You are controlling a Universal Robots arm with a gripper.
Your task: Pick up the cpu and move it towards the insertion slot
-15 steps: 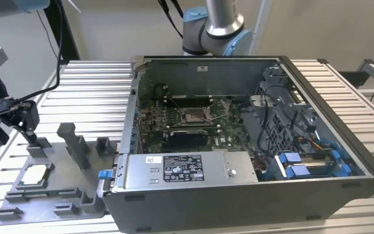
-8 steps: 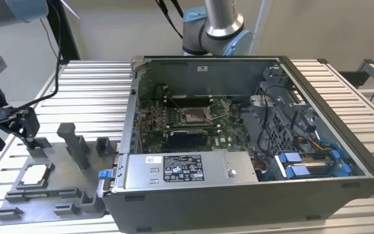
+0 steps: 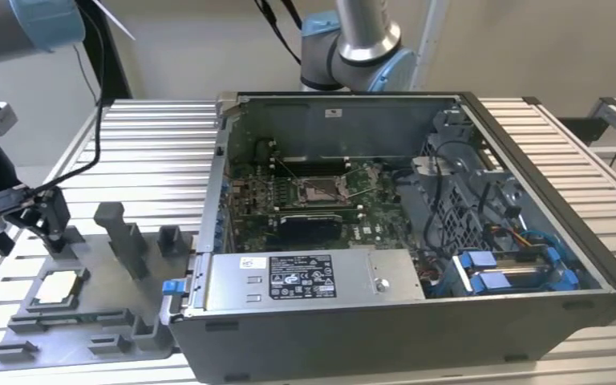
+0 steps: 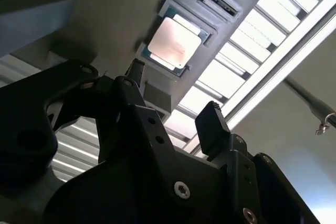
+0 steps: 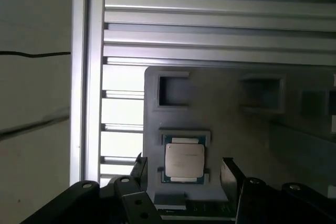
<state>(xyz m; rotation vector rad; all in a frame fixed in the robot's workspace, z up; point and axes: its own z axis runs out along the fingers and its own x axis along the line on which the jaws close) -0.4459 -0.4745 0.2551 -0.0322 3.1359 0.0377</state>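
Gripper (image 5: 184, 163) hangs over the tray (image 5: 231, 114), jaws spread wide and holding nothing. In the first wrist view the cpu shows between the two black fingers (image 5: 229, 174), in the second it lies beyond their tips. In the exterior view there's clear space between fingertips and chip, so no contact. The cpu lies flat in its framed pocket in the tray, silvery face up, not yet lifted. Around that pocket the tray has more square recesses, and grey posts (image 3: 126, 238) stand upright on it, just beside the gripper in the exterior view. The tray lies on the slatted table (image 3: 570, 152). Just beside the tray, on the exterior view's right, sits the open case (image 3: 394, 341), its near corner close against the tray's edge. Inside the case, well apart from the tray, is the green board (image 3: 378, 228), and in the middle of it the slot (image 3: 319, 190), a silver square frame with a brownish centre. Beyond the case, on the side far from the tray, the arm (image 3: 356, 40) stands upright.
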